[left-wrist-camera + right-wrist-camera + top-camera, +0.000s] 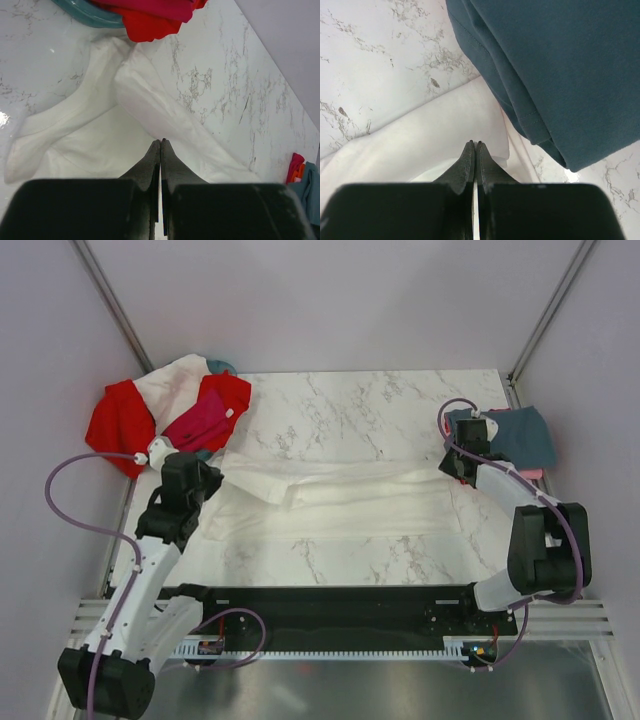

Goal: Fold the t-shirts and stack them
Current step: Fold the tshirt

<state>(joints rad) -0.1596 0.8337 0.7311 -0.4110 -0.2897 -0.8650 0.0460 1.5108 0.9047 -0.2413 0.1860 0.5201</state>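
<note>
The white t-shirt (340,500) was soft, thin and light, so it would bend and droop wherever it was let go, and it could slide on the smooth table (350,410). The best place to hold it was at its two ends or corners, one in each gripper, so it could be pulled flat and then laid over itself. The left gripper (160,143) had its two fingers pressed tight together, with the tips right on the white cloth. It looked like it was pinching a little bit of the shirt, but the pinch itself was hard to see. From those tips a long thick fold of the shirt ran away in front and to the left, and one sleeve lay out in front and to the left. Past that sleeve, far in front of the jaws, were the teal basket (85,17) and a red t-shirt (150,25). The right gripper (474,145) was squeezed shut too, also on the edge of the white shirt, with white cloth under the tips and to their left. Just in front of those jaws and to their right lay the grey-blue t-shirt (560,65), very near but not between the fingers. Seen from above, the white shirt reached from one gripper to the other.
</note>
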